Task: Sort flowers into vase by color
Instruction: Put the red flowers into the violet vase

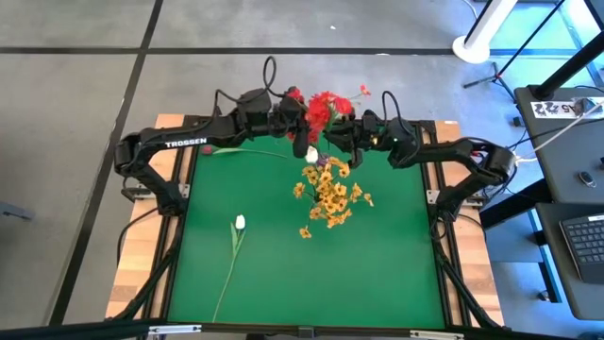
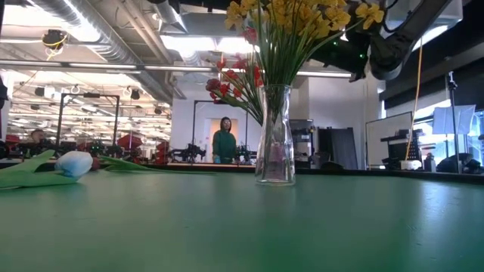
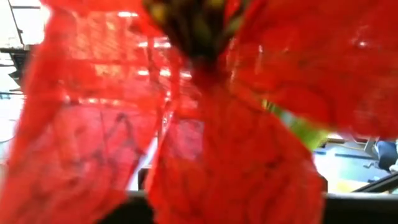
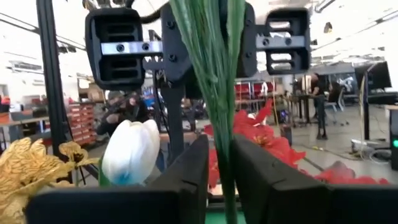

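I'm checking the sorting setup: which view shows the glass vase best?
The low view: the glass vase stands in full side profile, holding yellow flowers. From the high view, blossoms hide it. Neither wrist view shows it.

**Low View: Vase and Flowers on the Green Table**

A clear glass vase stands upright on the green table, near the picture's centre. Green stems rise from its neck and fan out into yellow flowers at the top edge. Red flowers show behind and to the left of the stems, higher than the vase mouth.

At the left, a white tulip bud lies on its side on the table, with green leaves beside it.

A dark arm section enters from the upper right.

In the room beyond, a person in a green top stands behind the table.
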Motion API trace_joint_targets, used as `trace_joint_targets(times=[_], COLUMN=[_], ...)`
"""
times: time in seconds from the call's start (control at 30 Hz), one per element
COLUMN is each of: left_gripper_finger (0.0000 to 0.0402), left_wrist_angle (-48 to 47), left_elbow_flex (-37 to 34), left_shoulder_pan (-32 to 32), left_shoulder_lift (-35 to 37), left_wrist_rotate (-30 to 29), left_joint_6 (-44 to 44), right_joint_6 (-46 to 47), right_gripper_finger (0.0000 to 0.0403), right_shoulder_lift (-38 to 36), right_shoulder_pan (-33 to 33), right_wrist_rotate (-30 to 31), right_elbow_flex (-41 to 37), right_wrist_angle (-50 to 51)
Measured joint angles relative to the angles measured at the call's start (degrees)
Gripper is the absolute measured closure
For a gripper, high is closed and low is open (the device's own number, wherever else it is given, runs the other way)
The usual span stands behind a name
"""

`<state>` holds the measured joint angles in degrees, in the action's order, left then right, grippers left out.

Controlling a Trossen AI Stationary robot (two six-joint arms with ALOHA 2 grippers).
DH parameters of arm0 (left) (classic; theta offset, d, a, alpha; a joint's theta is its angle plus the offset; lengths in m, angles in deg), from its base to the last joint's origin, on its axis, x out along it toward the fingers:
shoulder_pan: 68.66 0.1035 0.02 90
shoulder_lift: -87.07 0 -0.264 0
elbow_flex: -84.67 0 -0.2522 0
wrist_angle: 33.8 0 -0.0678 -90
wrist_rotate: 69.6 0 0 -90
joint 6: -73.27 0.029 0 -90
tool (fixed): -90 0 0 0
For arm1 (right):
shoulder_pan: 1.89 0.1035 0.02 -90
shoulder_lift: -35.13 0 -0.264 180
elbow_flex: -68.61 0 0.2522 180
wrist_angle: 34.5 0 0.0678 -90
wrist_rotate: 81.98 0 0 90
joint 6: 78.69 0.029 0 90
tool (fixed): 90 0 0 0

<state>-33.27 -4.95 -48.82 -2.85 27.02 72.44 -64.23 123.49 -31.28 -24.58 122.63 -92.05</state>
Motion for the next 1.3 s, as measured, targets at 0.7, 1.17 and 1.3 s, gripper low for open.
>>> trace_joint_targets(times=[0.7, 1.17, 1.3], left_gripper_finger=[0.0401, 0.0401, 0.0401], left_wrist_angle=[-3.2, -6.9, -8.9], left_elbow_flex=[0.0, 0.0, 0.0], left_shoulder_pan=[-0.4, -1.6, -1.5], left_shoulder_lift=[0.2, 0.0, 0.0], left_wrist_rotate=[-0.1, -1.3, -1.8], left_joint_6=[-0.5, -0.4, -0.1], right_joint_6=[-3.0, -11.7, -11.7], right_gripper_finger=[0.0292, 0.0292, 0.0292], right_shoulder_lift=[-6.5, -6.5, -6.5], right_shoulder_pan=[0.0, 5.4, 4.9], right_wrist_rotate=[1.5, 3.7, 3.7], right_elbow_flex=[2.4, 10.4, 10.4], right_wrist_angle=[16.4, 34.7, 35.9])
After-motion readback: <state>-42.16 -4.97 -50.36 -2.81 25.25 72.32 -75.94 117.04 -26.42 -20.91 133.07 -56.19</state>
